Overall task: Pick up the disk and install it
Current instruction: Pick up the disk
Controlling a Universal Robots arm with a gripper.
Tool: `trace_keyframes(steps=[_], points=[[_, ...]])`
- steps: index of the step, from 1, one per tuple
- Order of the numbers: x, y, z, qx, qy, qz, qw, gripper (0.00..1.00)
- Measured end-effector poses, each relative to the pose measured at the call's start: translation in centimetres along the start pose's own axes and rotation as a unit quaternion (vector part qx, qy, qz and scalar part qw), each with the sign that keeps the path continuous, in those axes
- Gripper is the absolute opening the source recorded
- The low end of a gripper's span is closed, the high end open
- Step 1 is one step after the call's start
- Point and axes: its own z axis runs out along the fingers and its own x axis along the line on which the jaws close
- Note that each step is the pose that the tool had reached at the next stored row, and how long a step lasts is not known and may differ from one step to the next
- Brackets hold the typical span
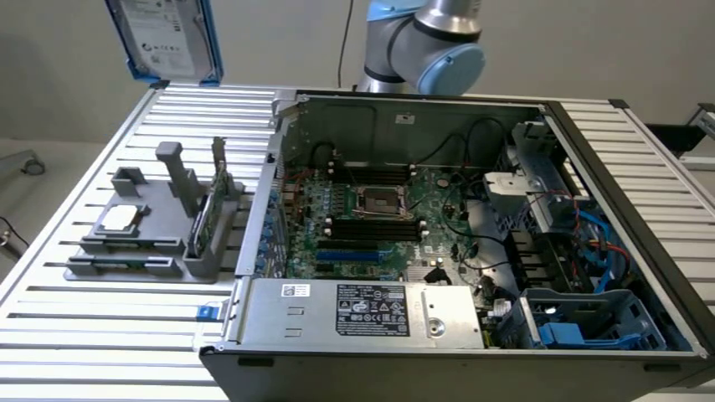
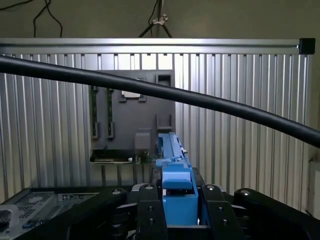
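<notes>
Your gripper (image 2: 179, 212) is closed on the disk (image 1: 170, 38). In the wrist view its black fingers (image 2: 149, 216) press on either side of the bright blue frame, which you see edge-on between them.

In the exterior view the disk hangs in the air at the upper left of the frame, above the far left corner of the slatted table (image 1: 112, 335). It is upright and slightly tilted, with its white printed label facing the camera and blue edging down both sides. It touches nothing on the table.

The arm (image 1: 430, 42) shows at the top centre of that frame, behind the open computer case (image 1: 403, 117). Inside the case you can see the motherboard (image 1: 369, 209), with the power supply (image 1: 357, 310) along the near edge. A blue drive cage (image 1: 592, 322) sits at the lower right.

On the exterior view's left, beside the case, stands a grey holder (image 1: 156, 251). It carries a small silver chip (image 1: 120, 218) and a green card (image 1: 207, 218) standing on edge. A black cable (image 2: 225, 107) runs across the wrist view in front of the table.
</notes>
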Motion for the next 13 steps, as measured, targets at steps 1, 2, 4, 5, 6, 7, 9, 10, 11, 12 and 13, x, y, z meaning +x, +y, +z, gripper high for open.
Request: trace_keyframes(steps=[1, 2, 4, 5, 6, 7, 9, 10, 11, 12, 13], points=[[0.1, -0.44, -0.4, -0.0004, 0.0, 0.0, 1.0, 0.33], [0.2, -0.88, -0.77, -0.0008, 0.0, 0.0, 1.0, 0.33], [0.5, -1.76, -1.42, -0.0014, 0.0, 0.0, 1.0, 0.33], [0.7, -2.12, -1.57, -0.0015, 0.0001, 0.0, 1.0, 0.33], [1.0, -2.43, -1.62, -0.0015, 0.0, 0.0, 1.0, 0.33], [1.2, -2.73, -1.64, -0.0014, -0.0002, 0.0, 1.0, 0.33], [1.7, -3.37, -1.71, -0.0015, -0.0005, 0.0, 1.0, 0.33], [1.9, -3.69, -1.74, -0.0015, -0.0006, 0.0, 1.0, 0.33], [2.1, -4.0, -1.77, -0.0015, -0.0007, 0.0, 1.0, 0.33], [2.4, -4.33, -1.79, -0.0015, -0.0008, 0.0, 1.0, 0.33], [2.6, -4.67, -1.82, -0.0016, -0.001, 0.0, 1.0, 0.33]])
